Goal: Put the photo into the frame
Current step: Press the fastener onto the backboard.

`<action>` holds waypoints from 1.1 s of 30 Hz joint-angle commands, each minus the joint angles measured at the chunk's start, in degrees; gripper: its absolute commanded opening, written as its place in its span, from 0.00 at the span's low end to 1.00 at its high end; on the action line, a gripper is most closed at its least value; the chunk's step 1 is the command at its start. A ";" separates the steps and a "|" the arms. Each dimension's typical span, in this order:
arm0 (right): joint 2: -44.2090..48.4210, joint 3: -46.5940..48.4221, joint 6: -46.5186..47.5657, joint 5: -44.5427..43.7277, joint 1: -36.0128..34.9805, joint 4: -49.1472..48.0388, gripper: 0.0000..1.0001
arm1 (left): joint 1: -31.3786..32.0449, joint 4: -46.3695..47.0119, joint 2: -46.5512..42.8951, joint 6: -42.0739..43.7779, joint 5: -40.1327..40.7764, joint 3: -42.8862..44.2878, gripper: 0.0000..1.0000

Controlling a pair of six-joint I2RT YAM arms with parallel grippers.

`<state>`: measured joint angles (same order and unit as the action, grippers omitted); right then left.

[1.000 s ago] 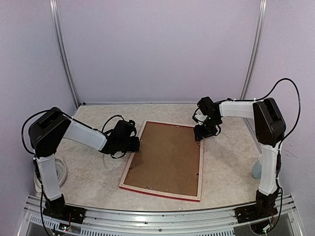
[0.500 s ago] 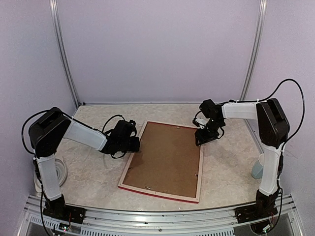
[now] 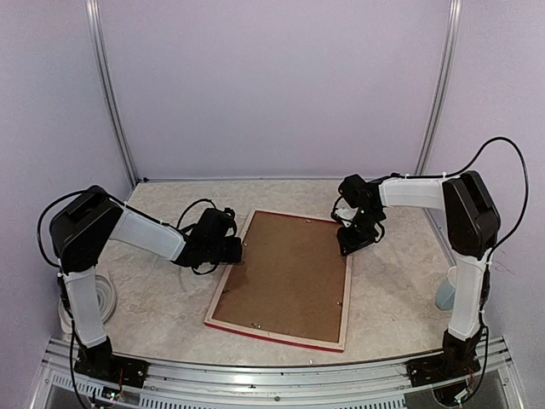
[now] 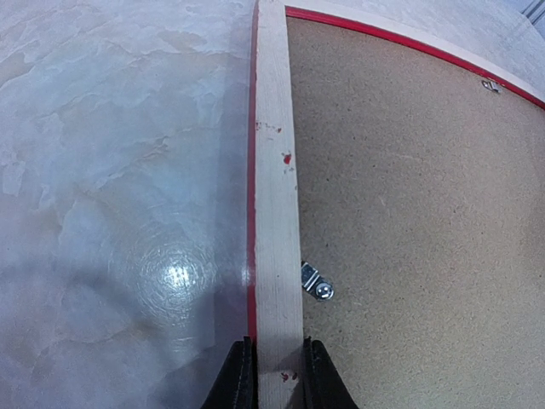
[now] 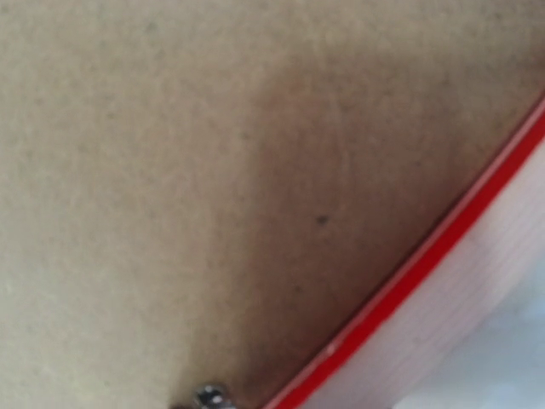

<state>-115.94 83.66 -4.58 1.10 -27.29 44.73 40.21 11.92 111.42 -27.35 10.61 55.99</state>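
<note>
Pale wood rail of the frame point(image 4: 277, 170) — pinched by left fingers point(image 4: 241, 377).

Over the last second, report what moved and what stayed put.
The right gripper crept slightly lower and nearer, at the far right corner of the frame; whether it gripped anything is not visible. The left gripper stayed clamped on the frame's left rail. The frame and its brown backing board barely shifted, if at all.

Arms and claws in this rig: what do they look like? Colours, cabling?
Left arm and right arm: white link shells, black joint housings. Left claw and right claw are black. Loose black cables loop outside each arm.
</note>
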 commanded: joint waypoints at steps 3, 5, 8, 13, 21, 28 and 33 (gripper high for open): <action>-0.80 1.34 -0.10 -5.47 -2.07 3.50 0.39 | 1.10 -7.88 4.07 0.24 -4.02 -1.05 0.10; -1.03 1.41 0.09 -7.28 -2.60 3.54 0.36 | 1.10 -7.81 4.14 0.28 -4.16 -1.05 0.10; -1.17 1.34 0.64 -8.57 -3.52 3.07 0.33 | 1.19 -7.71 4.24 0.45 -4.53 -0.97 0.09; -1.92 1.49 1.33 -10.68 -4.60 2.09 0.28 | 1.36 -7.70 4.67 0.80 -4.86 -0.71 0.09; -3.24 1.48 1.31 -14.94 -4.70 0.84 0.49 | 1.54 -7.79 4.82 1.33 -5.08 -0.48 0.04; -4.45 4.47 8.06 -12.92 -3.56 1.76 0.69 | 1.54 -8.06 4.96 1.69 -5.31 -0.34 0.03; -6.46 6.32 10.89 -11.88 -2.14 2.35 0.69 | 1.54 -8.10 4.78 1.84 -5.60 -0.35 0.03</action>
<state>-118.80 88.82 2.70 -12.36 -30.59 46.39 40.60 11.92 112.29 -26.76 10.70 57.10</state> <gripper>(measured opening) 0.696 0.145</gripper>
